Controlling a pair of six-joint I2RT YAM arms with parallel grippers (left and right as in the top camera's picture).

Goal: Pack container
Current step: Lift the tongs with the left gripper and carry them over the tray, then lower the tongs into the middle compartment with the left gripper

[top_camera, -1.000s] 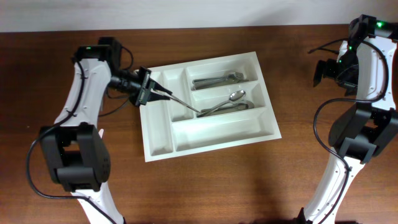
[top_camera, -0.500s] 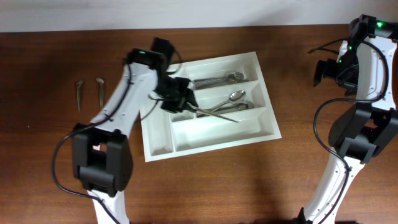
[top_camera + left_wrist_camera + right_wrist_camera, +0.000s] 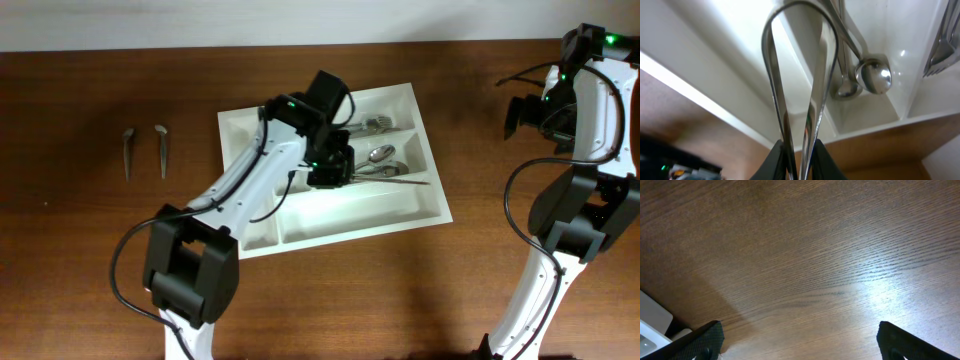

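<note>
The container point(image 3: 432, 214), a white five-compartment tray, lies slanted at the table's middle. My left gripper point(image 3: 330, 172) hovers over its middle long compartment, shut on thin metal tongs point(image 3: 400, 181) that point right. In the left wrist view the fingers point(image 3: 800, 161) pinch the tongs' two arms point(image 3: 775, 90), with their looped end above the tray's white wall point(image 3: 740, 70). Spoons point(image 3: 382, 155) lie in the middle compartment and show in the left wrist view point(image 3: 875, 77). Forks point(image 3: 365, 127) lie in the far one. My right gripper point(image 3: 520, 115) is open and empty point(image 3: 800, 345) above bare wood.
Two small metal utensils point(image 3: 128, 150) point(image 3: 160, 148) lie side by side on the wooden table at the far left. The tray's nearest long compartment point(image 3: 350, 212) and the two narrow ones hold nothing that I can see.
My left arm has swung right from the tray's left edge to over its middle, carrying the tongs along. The right arm has not moved.
</note>
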